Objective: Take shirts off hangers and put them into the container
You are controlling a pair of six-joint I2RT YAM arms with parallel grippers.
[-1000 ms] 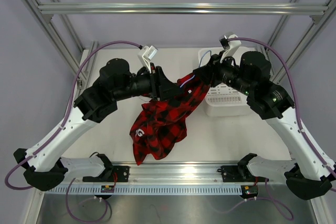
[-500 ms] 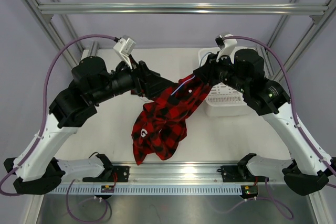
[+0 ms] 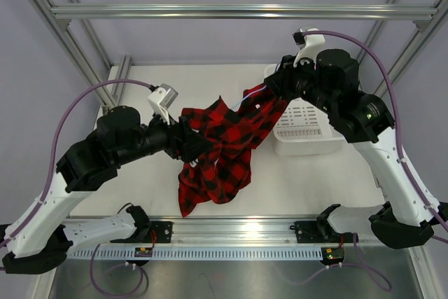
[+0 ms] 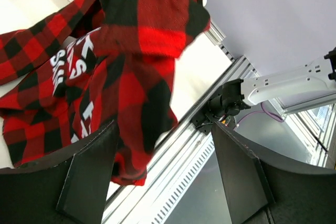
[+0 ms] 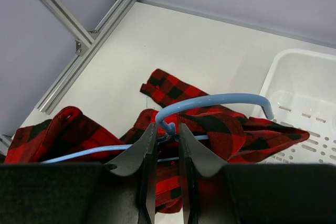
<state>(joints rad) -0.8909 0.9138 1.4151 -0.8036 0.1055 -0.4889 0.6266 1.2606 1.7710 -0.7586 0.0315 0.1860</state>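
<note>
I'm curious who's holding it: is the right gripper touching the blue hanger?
Touching. Right wrist view shows the right gripper pinching the hanger below its hook.

Red-and-black plaid shirt [image 3: 224, 148] bunched on light-blue wire hanger [image 5: 210, 102], white lettering showing, white slotted tub [image 3: 311, 146] just beside

Matt cloth shirt [image 3: 224, 148] — smooth wire hanger [image 5: 220, 98] — glossy plastic tub [image 3: 311, 146]

left arm: is stretching low, forearm pointing right | left claw [image 4: 164, 129]: fingers are standing wide apart, gripping nothing | right arm: is arching high at far right, wrist pointing left | right claw [image 5: 167, 128]: is pinching the hanger [image 5: 210, 100] neck
</note>
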